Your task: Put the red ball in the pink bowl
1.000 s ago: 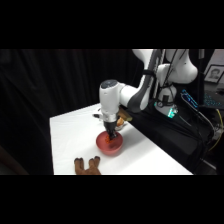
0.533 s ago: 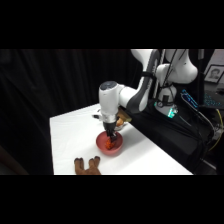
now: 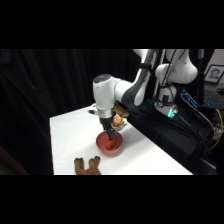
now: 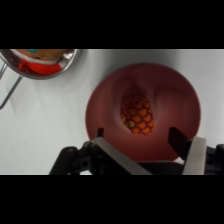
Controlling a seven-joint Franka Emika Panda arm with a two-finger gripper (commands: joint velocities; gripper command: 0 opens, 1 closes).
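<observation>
In the wrist view the red ball [image 4: 137,115], red-orange with a pattern of small spots, lies at the bottom of the pink bowl [image 4: 102,100]. My gripper [image 4: 137,134] is open, with one finger at each side of the bowl's near part and nothing held between them. In the side view the gripper [image 3: 109,136] reaches down into the pink bowl [image 3: 118,147] near the middle of the white table [image 3: 70,135].
A silvery metal bowl [image 4: 47,65] with colourful contents stands just beyond the pink bowl. In the side view a tan-and-white roundish object [image 3: 118,120] sits behind the gripper. A brown toy [image 3: 87,165] lies near the table's front edge.
</observation>
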